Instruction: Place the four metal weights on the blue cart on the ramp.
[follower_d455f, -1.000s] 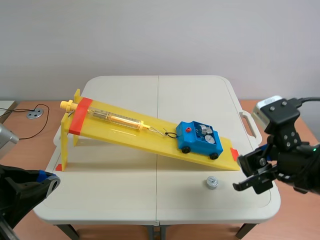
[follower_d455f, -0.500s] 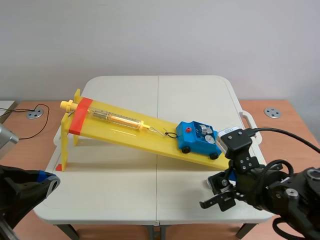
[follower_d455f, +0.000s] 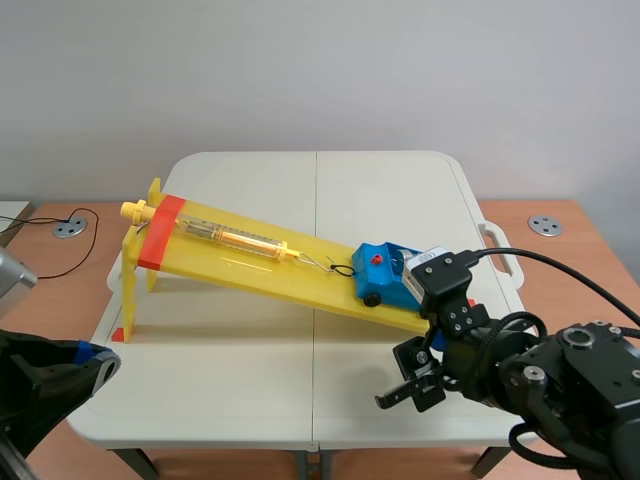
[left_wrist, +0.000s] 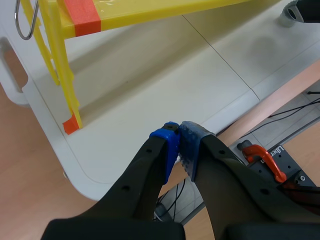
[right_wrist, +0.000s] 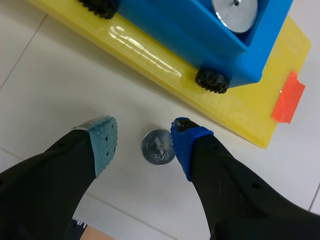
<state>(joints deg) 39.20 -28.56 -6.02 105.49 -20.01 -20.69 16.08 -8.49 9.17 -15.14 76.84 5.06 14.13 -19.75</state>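
The blue cart (follower_d455f: 380, 273) stands low on the yellow ramp (follower_d455f: 250, 255); in the right wrist view the cart (right_wrist: 190, 30) carries a silver weight (right_wrist: 234, 12). One loose metal weight (right_wrist: 158, 148) lies on the white table beside the ramp's low end. My right gripper (right_wrist: 144, 134) hangs open just above it, fingers either side, the blue pad (right_wrist: 184, 137) nearest. In the scene view the right gripper (follower_d455f: 402, 385) hides that weight. My left gripper (left_wrist: 179, 145) is shut on nothing, off the table's near left corner (follower_d455f: 98, 360).
A spring scale (follower_d455f: 225, 236) lies along the ramp, hooked to the cart by a cord. Orange tape (right_wrist: 287, 97) marks the ramp's low end. The ramp's tall leg (left_wrist: 62, 75) stands ahead of the left gripper. The table's front edge (follower_d455f: 250, 440) lies close under both arms.
The right arm has swung in from the right edge toward the middle and come down over the loose weight, now covering it in the scene view. The left arm has not moved.
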